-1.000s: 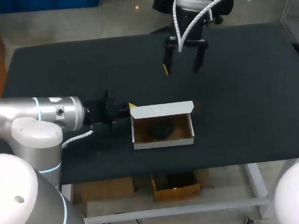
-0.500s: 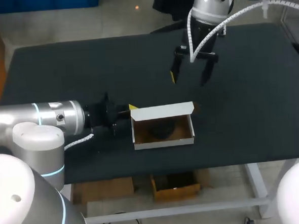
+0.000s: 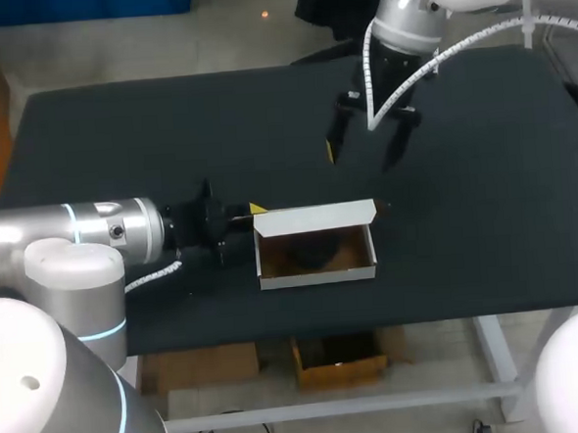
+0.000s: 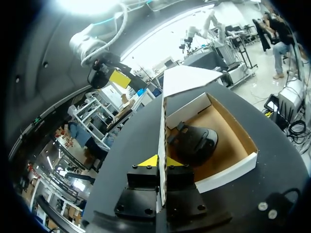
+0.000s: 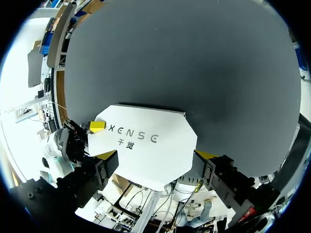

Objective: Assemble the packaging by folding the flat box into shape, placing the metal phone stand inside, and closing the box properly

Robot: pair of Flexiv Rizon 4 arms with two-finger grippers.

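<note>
My left jaws clamp the box (image 3: 317, 275) wall; right jaws spread apart.

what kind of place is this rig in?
Probably a robotics lab test bench: a black table, the left gripper clamping a wall of an open white box holding a phone stand, the right gripper open and empty.

In the right wrist view the box lid (image 5: 143, 145) hides the phone stand (image 4: 194, 143).
</note>
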